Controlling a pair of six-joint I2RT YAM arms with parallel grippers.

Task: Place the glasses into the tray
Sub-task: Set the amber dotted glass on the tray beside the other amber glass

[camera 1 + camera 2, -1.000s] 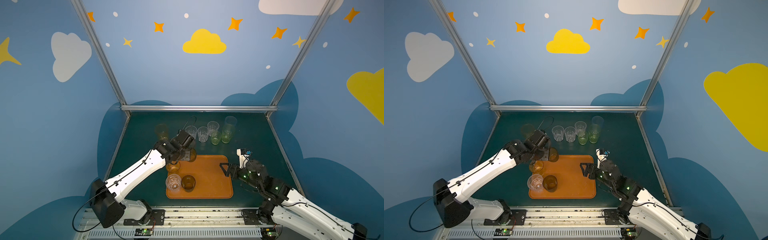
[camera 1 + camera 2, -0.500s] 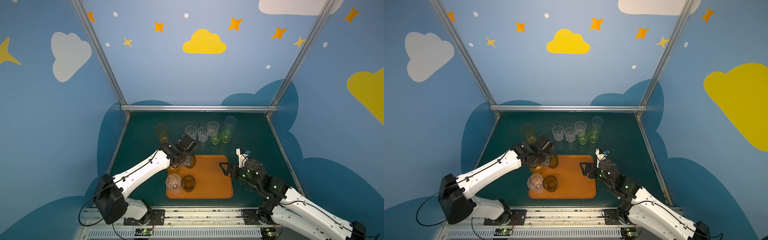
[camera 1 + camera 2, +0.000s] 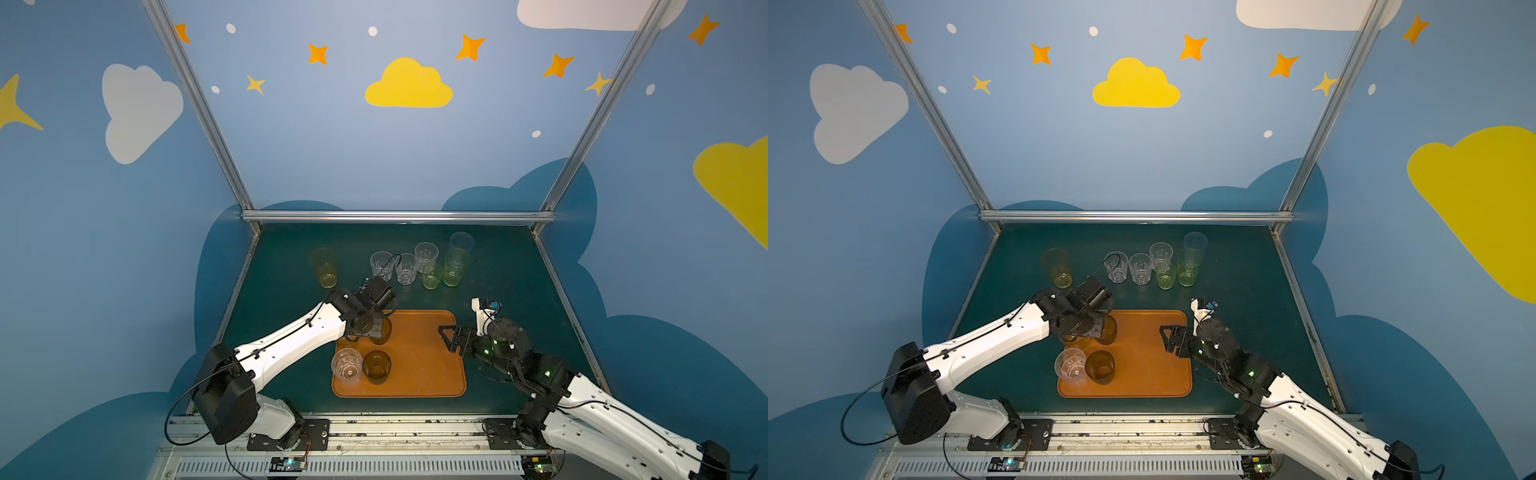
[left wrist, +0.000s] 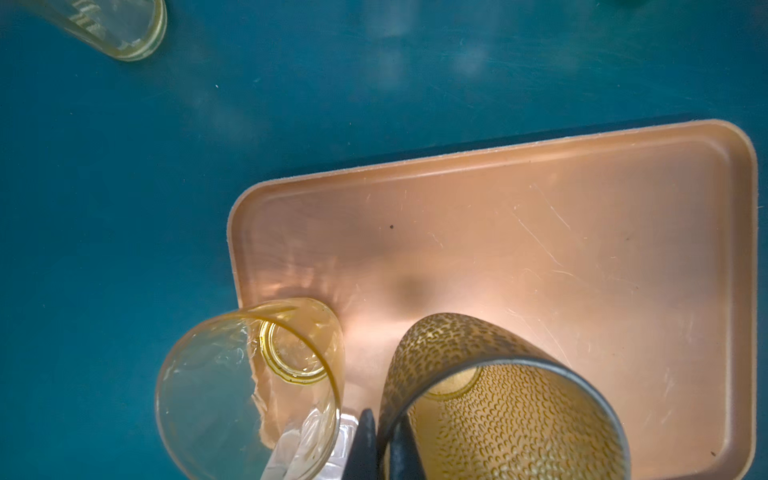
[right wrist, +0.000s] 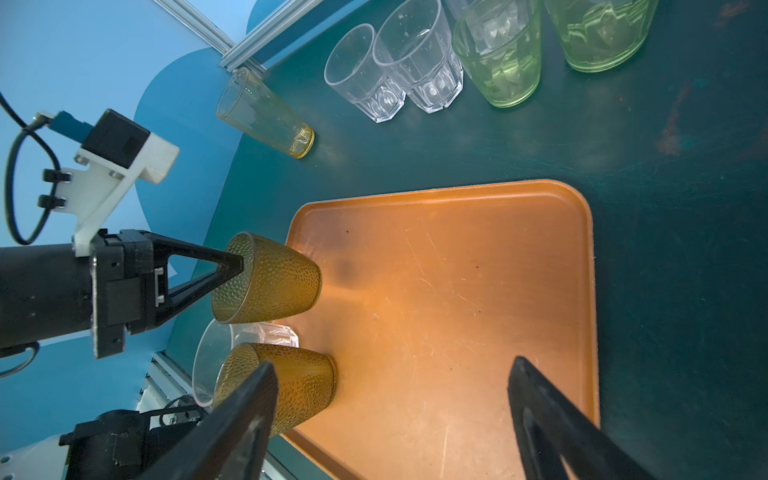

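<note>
Left gripper moved its pinched bumpy brown glass over the orange tray, maybe touching; right gripper spread wide.

A robot test booth as in a lab, blue panel walls painted with clouds and stars, aluminium frame posts in the corners, dark green table, white robot arms bolted on a metal rail, bare cables and circuit board in front
</note>
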